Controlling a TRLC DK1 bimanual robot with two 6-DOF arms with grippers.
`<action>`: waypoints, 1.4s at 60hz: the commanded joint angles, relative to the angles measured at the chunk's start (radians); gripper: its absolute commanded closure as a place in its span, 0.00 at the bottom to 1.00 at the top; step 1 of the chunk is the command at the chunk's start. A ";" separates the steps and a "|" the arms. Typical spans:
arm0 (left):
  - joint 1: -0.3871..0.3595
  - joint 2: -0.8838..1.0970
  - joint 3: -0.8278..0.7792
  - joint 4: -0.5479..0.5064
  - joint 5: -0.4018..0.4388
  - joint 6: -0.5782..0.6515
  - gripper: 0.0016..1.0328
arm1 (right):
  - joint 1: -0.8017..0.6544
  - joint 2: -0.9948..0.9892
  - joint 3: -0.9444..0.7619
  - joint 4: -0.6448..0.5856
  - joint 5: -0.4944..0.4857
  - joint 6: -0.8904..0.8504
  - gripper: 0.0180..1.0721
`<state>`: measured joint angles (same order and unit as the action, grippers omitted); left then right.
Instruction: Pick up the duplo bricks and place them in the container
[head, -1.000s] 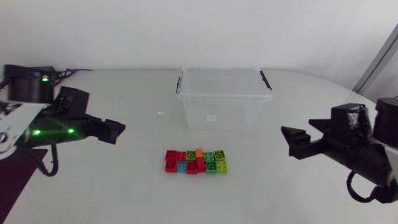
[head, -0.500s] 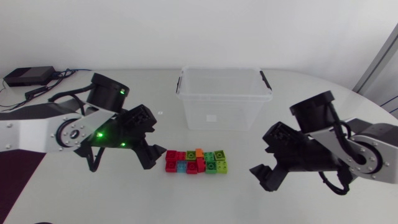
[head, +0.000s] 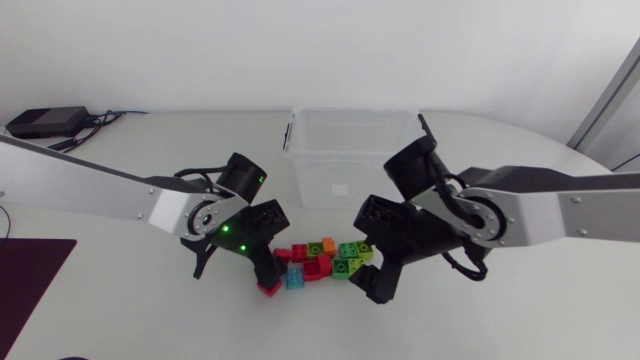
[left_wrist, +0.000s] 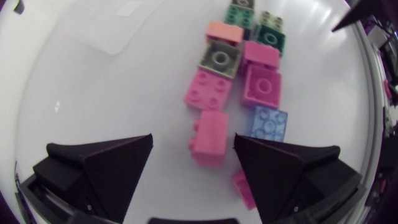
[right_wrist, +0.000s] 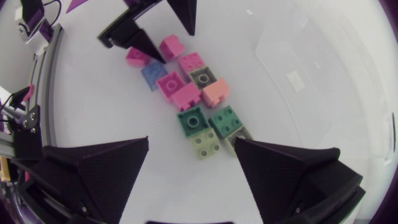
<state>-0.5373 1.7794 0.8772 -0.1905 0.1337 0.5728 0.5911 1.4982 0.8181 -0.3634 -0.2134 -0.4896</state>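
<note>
1. Head view: the duplo bricks (head: 320, 258) lie in two loose rows on the white bench (head: 150, 320), just in front of the container (head: 352, 150). Your left pincer (head: 264, 272) hangs over one end of the rows and your right pincer (head: 377, 288) over the other.
2. Left wrist view: your left pincer (left_wrist: 193, 138) is wide open and empty. A pink brick (left_wrist: 208, 138) stands between its fingers, and the rows run ahead toward the container.
3. Right wrist view: your right pincer (right_wrist: 191, 142) is also wide open and empty, with a pale green brick (right_wrist: 205, 144) between its tips. Touching neighbours probably leave little finger room.
</note>
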 joint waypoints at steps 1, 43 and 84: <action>-0.047 -0.031 -0.063 -0.043 0.010 0.045 0.12 | 0.022 0.068 0.056 0.003 -0.007 -0.046 0.05; -0.090 -0.008 0.085 0.056 0.080 -0.014 0.11 | -0.070 0.227 0.082 -0.224 0.034 -0.207 0.08; 0.148 0.014 -0.063 -0.059 -0.192 0.191 0.15 | -0.077 0.002 0.044 -0.239 0.057 -0.168 0.07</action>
<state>-0.4492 1.7725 0.9241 -0.1749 0.0231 0.6498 0.5392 1.5139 0.8894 -0.5983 -0.1665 -0.6556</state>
